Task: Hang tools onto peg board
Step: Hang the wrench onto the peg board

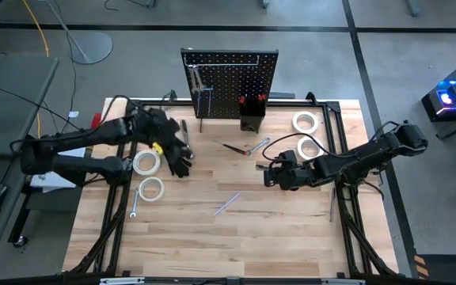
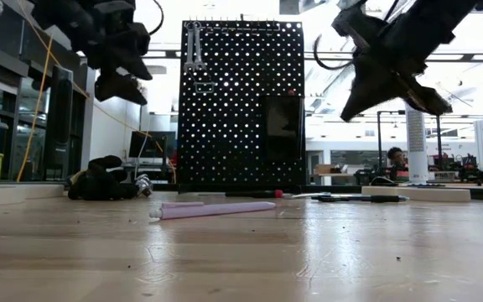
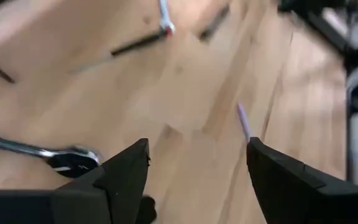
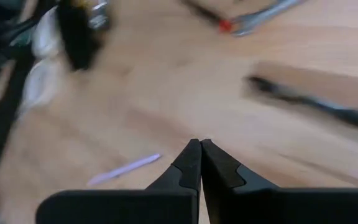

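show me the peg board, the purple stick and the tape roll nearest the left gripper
peg board [image 1: 229,79]: high view, middle of its holed black face
purple stick [image 2: 212,209]: low view, mid-length
tape roll [image 1: 146,162]: high view, its white rim

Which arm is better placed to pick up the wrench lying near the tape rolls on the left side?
Left, probably. The left end effector is open and close to that wrench. The right end effector is shut and lies across the table.

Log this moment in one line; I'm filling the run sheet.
left pincer open, empty | right pincer shut, empty | peg board holds wrenches
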`<action>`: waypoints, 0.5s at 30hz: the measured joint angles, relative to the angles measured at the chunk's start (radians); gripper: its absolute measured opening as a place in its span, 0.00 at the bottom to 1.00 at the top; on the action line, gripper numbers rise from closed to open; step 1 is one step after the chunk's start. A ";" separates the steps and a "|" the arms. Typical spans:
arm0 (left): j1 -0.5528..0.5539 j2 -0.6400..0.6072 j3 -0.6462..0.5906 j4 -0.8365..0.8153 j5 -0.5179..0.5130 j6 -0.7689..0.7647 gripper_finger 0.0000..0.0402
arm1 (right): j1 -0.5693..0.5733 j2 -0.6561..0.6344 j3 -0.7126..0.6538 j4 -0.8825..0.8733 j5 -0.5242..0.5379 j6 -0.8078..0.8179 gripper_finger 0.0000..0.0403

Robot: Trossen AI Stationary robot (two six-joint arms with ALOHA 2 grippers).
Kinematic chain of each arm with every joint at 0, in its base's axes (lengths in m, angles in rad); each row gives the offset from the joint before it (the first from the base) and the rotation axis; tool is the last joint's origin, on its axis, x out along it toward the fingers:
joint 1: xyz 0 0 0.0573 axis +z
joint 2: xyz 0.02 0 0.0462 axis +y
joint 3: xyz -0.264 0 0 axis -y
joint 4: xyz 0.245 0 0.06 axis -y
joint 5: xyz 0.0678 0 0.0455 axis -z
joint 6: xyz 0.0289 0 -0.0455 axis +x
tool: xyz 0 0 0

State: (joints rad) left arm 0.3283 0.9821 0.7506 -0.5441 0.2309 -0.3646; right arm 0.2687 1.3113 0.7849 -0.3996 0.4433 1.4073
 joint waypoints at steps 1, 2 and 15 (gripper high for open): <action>-0.043 0.008 0.000 -0.004 -0.026 0.000 0.62 | 0.000 0.000 0.000 0.046 -0.033 -0.046 0.00; -0.089 0.018 0.000 -0.005 -0.051 0.001 0.62 | 0.000 0.007 0.000 0.106 -0.082 -0.111 0.00; -0.465 0.340 -0.001 0.157 -0.185 -0.166 0.62 | 0.012 0.120 0.000 0.091 -0.383 -0.305 0.00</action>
State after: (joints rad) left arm -0.1366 1.3224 0.7498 -0.3875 0.0458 -0.5304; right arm 0.2805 1.4315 0.7852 -0.3091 0.0603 1.1027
